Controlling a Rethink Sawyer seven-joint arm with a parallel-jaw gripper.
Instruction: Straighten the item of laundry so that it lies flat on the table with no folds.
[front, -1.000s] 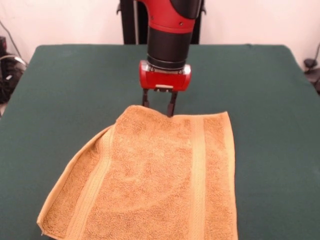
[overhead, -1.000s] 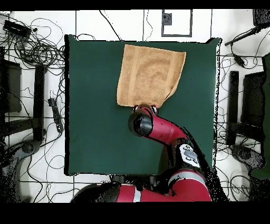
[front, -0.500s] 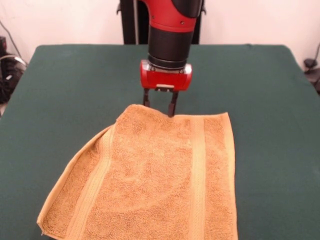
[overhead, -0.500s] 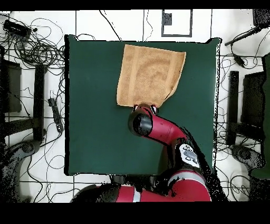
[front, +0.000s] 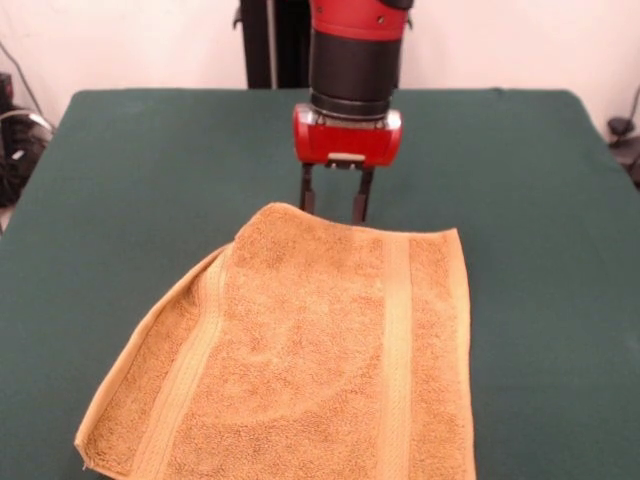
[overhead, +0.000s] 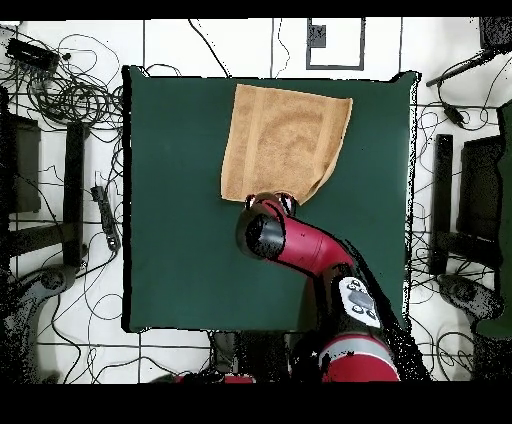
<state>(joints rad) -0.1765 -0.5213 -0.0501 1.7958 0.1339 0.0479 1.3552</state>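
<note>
My end effector hangs from the red and black arm over the worktop, fingers spread with a clear gap between them, holding nothing. In the front view the fingertips sit just above the far edge of the towel, at about 12 o'clock of it; whether they touch the cloth I cannot tell. The towel lies at the near side of the worktop in that view, its near edge cut off by the frame bottom. One ribbed band runs straight down at its 3 o'clock side. The 9 o'clock side is not flat: a top layer is folded over there, and a lower layer with the second ribbed band sticks out diagonally toward 7 o'clock. In the overhead view the towel sits by the worktop edge at 12 o'clock, and my end effector is at the towel's 6 o'clock edge, with the arm running off toward 5 o'clock.
</note>
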